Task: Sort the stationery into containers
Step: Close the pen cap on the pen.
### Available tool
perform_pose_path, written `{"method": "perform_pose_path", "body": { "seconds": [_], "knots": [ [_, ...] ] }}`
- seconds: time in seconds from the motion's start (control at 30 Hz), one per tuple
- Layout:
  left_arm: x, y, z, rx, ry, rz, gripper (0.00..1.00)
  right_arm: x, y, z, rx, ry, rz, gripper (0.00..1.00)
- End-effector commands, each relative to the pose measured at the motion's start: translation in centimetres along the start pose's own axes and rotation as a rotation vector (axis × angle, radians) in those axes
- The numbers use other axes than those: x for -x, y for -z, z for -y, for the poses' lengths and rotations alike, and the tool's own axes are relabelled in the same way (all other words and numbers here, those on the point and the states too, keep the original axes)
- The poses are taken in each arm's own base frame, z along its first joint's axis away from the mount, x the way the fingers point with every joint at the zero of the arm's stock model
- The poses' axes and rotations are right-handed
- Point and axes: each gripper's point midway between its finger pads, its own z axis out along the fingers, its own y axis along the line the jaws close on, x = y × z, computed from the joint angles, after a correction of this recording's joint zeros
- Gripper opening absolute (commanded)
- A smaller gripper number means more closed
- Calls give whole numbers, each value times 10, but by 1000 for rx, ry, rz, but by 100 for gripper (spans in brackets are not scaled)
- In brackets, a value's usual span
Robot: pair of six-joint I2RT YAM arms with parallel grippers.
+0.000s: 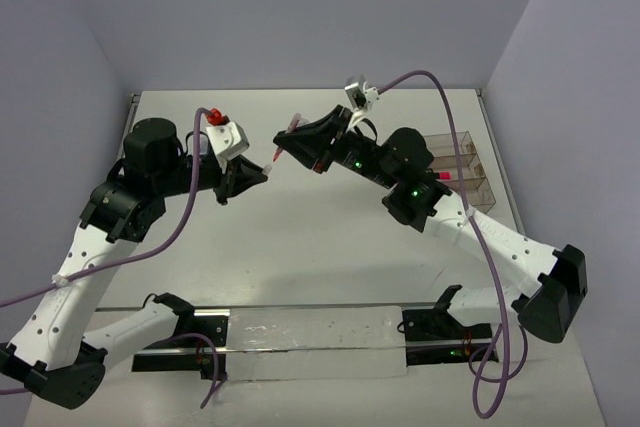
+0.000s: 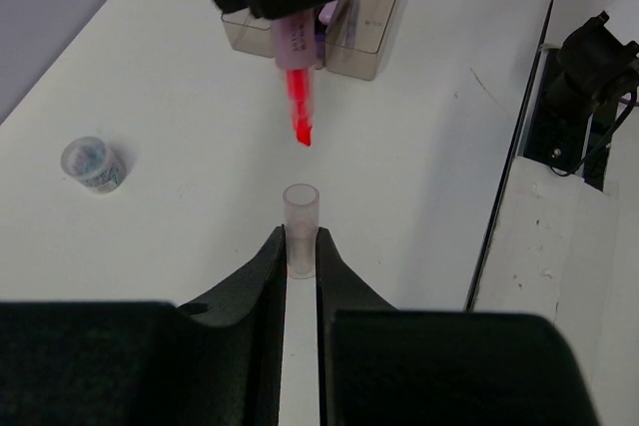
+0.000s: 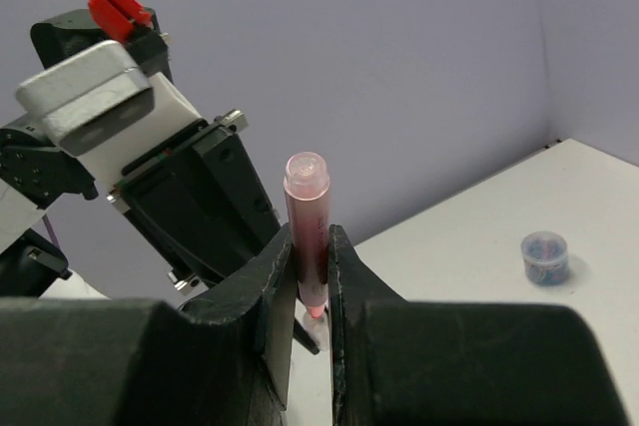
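Note:
My right gripper (image 1: 285,143) is shut on a pale pink marker (image 3: 309,221) and holds it in the air over the far middle of the table. The marker's bare red tip (image 2: 301,119) points at my left gripper (image 1: 260,174). My left gripper (image 2: 301,242) is shut on the marker's translucent cap (image 2: 301,216), whose open end faces the tip with a small gap between them. The clear, smoky tray (image 1: 458,161) stands at the far right, behind the right arm, with a magenta pen (image 1: 443,176) in it. The tray also shows in the left wrist view (image 2: 367,45).
A small round blue-grey jar (image 2: 93,164) stands on the table at the far left of the left wrist view. The same kind of jar (image 3: 545,256) shows in the right wrist view. A long transparent strip (image 1: 320,339) lies at the near edge between the arm bases.

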Motion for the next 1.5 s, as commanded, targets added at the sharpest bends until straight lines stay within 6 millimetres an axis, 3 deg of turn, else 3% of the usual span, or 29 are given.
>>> {"method": "perform_pose_path", "body": {
  "seconds": [0.0, 0.47, 0.7, 1.47],
  "knots": [
    [21, 4, 8, -19, -24, 95, 0, 37, -12, -26, 80, 23, 104, 0],
    [33, 5, 7, -14, -2, 132, 0, 25, -19, -22, 69, -2, 77, 0],
    [21, 2, 2, 12, 14, 106, 0, 31, -16, -25, 62, 20, 81, 0],
    [29, -1, -7, 50, 31, 126, 0, 27, -9, -16, 6, 55, 50, 0]
  ]
}}
